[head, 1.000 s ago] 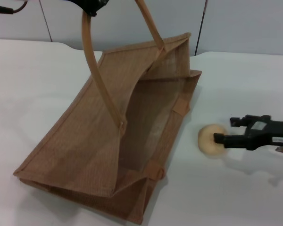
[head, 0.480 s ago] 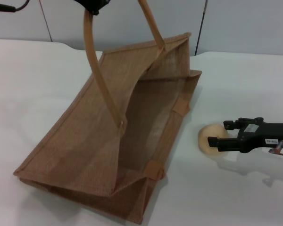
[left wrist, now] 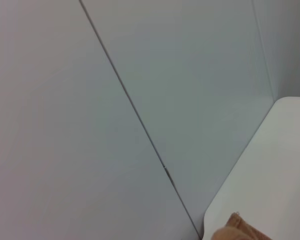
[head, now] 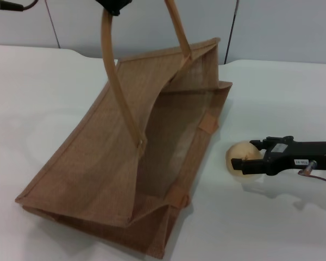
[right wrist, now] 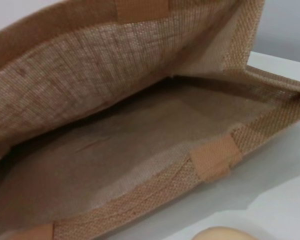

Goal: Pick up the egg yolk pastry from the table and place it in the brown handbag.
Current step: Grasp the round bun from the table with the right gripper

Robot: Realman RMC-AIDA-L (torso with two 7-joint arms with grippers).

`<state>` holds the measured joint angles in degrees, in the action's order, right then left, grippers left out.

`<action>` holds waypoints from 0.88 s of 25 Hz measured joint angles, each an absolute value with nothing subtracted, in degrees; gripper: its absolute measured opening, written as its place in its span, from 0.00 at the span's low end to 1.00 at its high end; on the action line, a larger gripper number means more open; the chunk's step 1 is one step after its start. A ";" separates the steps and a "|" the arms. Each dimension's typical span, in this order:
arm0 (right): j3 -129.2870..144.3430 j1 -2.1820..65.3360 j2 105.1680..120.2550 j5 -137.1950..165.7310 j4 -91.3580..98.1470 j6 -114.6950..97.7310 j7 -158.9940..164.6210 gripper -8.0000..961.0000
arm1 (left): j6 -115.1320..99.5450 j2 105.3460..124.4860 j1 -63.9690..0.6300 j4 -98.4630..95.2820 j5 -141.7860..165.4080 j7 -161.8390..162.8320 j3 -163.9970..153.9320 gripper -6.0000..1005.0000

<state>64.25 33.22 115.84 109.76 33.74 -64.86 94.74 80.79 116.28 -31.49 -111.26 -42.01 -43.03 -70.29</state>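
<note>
The right gripper [head: 244, 162] has lowered, still open, around the egg yolk pastry [head: 240, 158].

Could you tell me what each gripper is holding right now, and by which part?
The left gripper holds the brown handbag up by one looped handle. The right gripper has its fingers open around the egg yolk pastry, at its sides.

The brown handbag [head: 125, 163] is tan-brown woven jute with lighter tan handles. The egg yolk pastry [head: 240, 157] is pale yellow-cream. The table [head: 38, 98] is plain white.
</note>
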 joint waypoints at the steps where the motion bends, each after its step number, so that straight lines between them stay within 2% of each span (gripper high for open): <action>1: 64.27 33.52 115.85 109.79 33.46 -64.57 94.73 0.91 | 80.87 116.28 -31.64 -111.27 -42.01 -43.02 -70.32 0.13; 6: 63.88 33.82 115.79 109.82 33.24 -64.52 94.78 0.91 | 81.05 116.28 -31.92 -111.27 -41.98 -42.94 -70.33 0.13; 17: 64.11 35.61 115.43 112.68 31.80 -64.62 97.93 0.78 | 81.13 116.29 -32.07 -111.27 -41.92 -43.00 -70.31 0.13; 22: 63.95 36.49 115.54 114.32 31.30 -64.46 99.17 0.65 | 81.13 116.25 -32.08 -111.27 -41.92 -43.07 -70.31 0.13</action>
